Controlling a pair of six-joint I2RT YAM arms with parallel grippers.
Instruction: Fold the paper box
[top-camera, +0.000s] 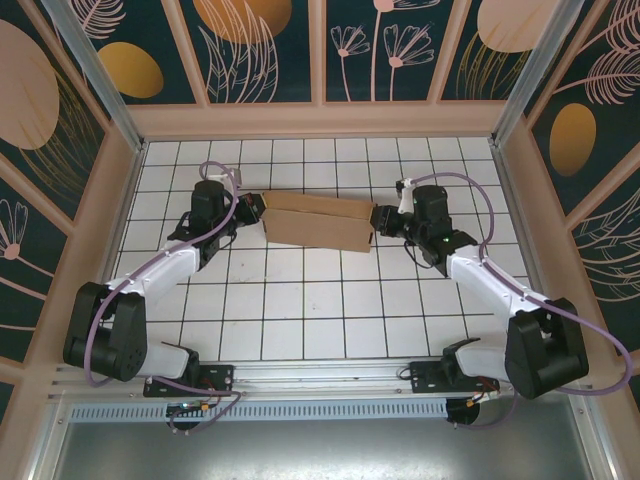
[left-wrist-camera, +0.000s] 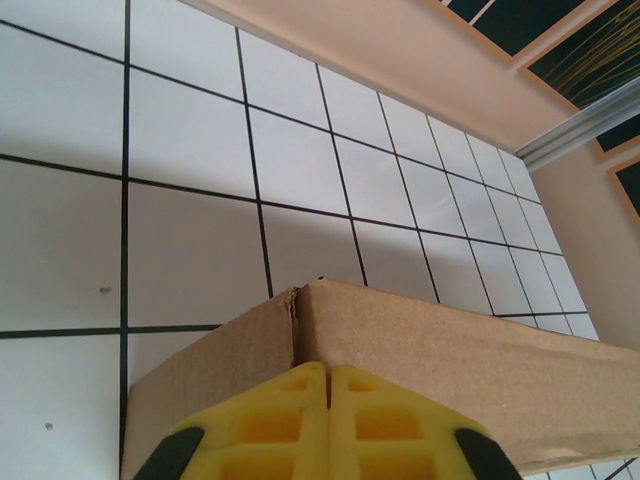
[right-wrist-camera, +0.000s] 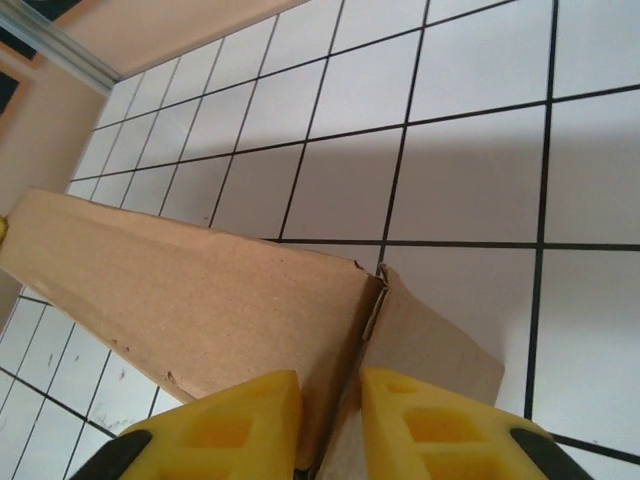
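Observation:
The paper box (top-camera: 318, 222) is a long brown cardboard piece lying across the white tiled floor at mid-table, folded into a low ridge. My left gripper (top-camera: 258, 210) is at its left end. In the left wrist view its yellow fingers (left-wrist-camera: 290, 420) are pressed together, tips at the corner crease where two panels of the box (left-wrist-camera: 450, 350) meet; my left gripper (left-wrist-camera: 328, 368) shows nothing between them. My right gripper (top-camera: 381, 220) is at the right end. There the box (right-wrist-camera: 200, 290) has its end crease running down between the fingers, and my right gripper (right-wrist-camera: 330, 380) is closed on that cardboard edge.
The tiled floor (top-camera: 320, 300) is ringed by peach walls (top-camera: 320, 120) at the back and sides. An aluminium rail (top-camera: 320, 385) carrying both arm bases runs along the near edge. Open tiles lie in front of and behind the box.

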